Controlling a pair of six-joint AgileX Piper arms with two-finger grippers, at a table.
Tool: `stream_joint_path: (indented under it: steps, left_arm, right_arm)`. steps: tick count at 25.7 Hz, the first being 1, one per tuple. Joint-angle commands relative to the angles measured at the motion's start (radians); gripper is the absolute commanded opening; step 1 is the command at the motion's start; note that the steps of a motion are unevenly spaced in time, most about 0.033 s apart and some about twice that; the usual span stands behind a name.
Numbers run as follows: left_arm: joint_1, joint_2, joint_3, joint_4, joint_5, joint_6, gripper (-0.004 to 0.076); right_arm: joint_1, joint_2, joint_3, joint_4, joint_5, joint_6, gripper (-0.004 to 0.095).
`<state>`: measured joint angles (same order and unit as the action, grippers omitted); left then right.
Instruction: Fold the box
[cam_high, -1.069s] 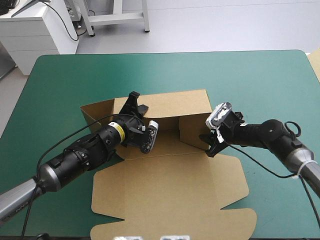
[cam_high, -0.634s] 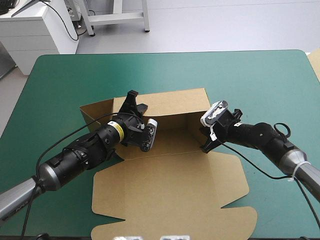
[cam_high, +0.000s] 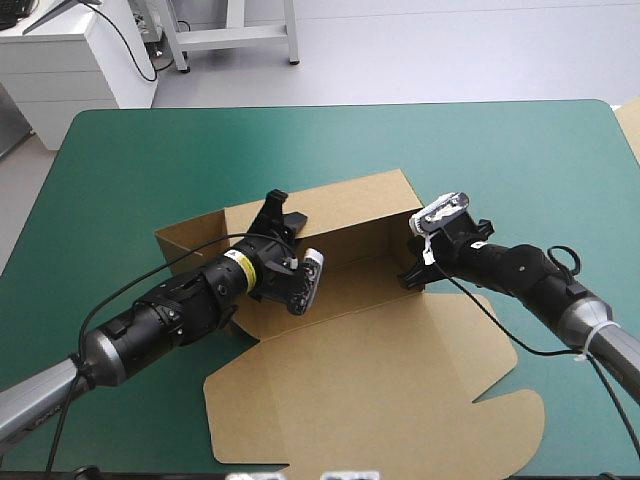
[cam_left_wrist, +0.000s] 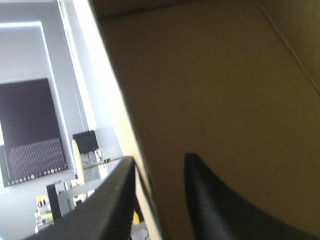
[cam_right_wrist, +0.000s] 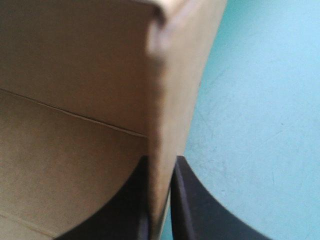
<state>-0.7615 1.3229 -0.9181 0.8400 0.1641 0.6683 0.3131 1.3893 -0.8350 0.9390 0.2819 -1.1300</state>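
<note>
Brown board makes up the box (cam_high: 440, 345), which sits askew near the middle of the table (cam_high: 78, 125), on the teal-green cover (cam_high: 520, 160). Nearest, its lid (cam_high: 340, 400) lies flat and reaches almost to the table's near edge. Beyond the crease comes the tray floor (cam_high: 365, 285). At the floor's right end the right gripper (cam_high: 408, 277) is clamped on the right wall (cam_right_wrist: 175, 60). Its black fingers are all but together, one inside the box and one outside over the cover, with the upright board's edge pinched between them. Farther off and to the left, the left gripper (cam_high: 277, 207) straddles the near edge of the box's top panel, which lies like a roof over the floor. Its fingers are opening on either side of the board, one inside and one outside. Left of that grip the left flap (cam_high: 185, 235) splays outward toward the table's left edge. Past the far wall the cover runs on to the table's far edge
</note>
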Motion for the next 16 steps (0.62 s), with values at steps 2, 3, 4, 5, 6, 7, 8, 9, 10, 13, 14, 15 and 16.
stream_joint_path:
  steps: [2, 3, 4, 5, 6, 7, 8, 9, 10, 13, 14, 15, 16]
  left_arm:
    - [-0.053, -0.019, -0.023, 0.002, -0.082, 0.005, 0.0454]
    - [-0.060, -0.023, -0.023, 0.002, -0.085, 0.005, 0.0454]
    - [-0.069, -0.033, -0.023, 0.002, -0.087, 0.005, 0.0454]
    - [-0.081, -0.046, -0.023, 0.002, -0.085, 0.005, 0.0454]
    - [-0.092, -0.055, -0.023, 0.002, -0.085, 0.003, 0.0454]
    - [-0.104, -0.067, -0.023, 0.002, -0.087, 0.003, 0.0454]
    - [-0.119, -0.077, -0.023, 0.002, -0.087, 0.001, 0.0454]
    - [-0.135, -0.090, -0.023, 0.002, -0.087, 0.001, 0.0454]
    - [-0.153, -0.102, -0.023, 0.002, -0.087, 0.001, 0.0454]
    - [-0.199, -0.138, -0.023, 0.002, -0.085, 0.001, 0.0454]
    - [-0.211, -0.150, -0.023, 0.002, -0.085, -0.002, 0.0454]
    - [-0.225, -0.162, -0.023, 0.002, -0.085, -0.013, 0.0454]
    - [-0.239, -0.171, -0.025, -0.003, -0.085, -0.022, 0.0454]
  right_arm:
    - [0.018, -0.032, -0.038, 0.013, 0.002, 0.027, -0.0017]
    - [0.018, -0.032, -0.038, 0.011, -0.010, 0.036, -0.0017]
    - [0.018, -0.032, -0.038, 0.011, -0.015, 0.048, -0.0017]
    - [0.018, -0.032, -0.038, 0.006, -0.023, 0.060, -0.0017]
    - [0.018, -0.032, -0.038, 0.006, -0.028, 0.067, -0.0017]
    - [0.018, -0.032, -0.038, 0.006, -0.036, 0.070, -0.0017]
    - [0.018, -0.032, -0.038, 0.006, -0.045, 0.071, -0.0017]
    - [0.018, -0.032, -0.038, 0.008, -0.056, 0.072, -0.0017]
    - [0.018, -0.032, -0.038, 0.008, -0.067, 0.074, -0.0017]
    - [0.018, -0.032, -0.038, 0.008, -0.091, 0.077, -0.0017]
    - [0.018, -0.032, -0.038, 0.008, -0.096, 0.077, -0.0017]
    - [0.018, -0.032, -0.038, 0.008, -0.100, 0.077, -0.0017]
    - [0.018, -0.032, -0.038, 0.008, -0.103, 0.079, -0.0017]
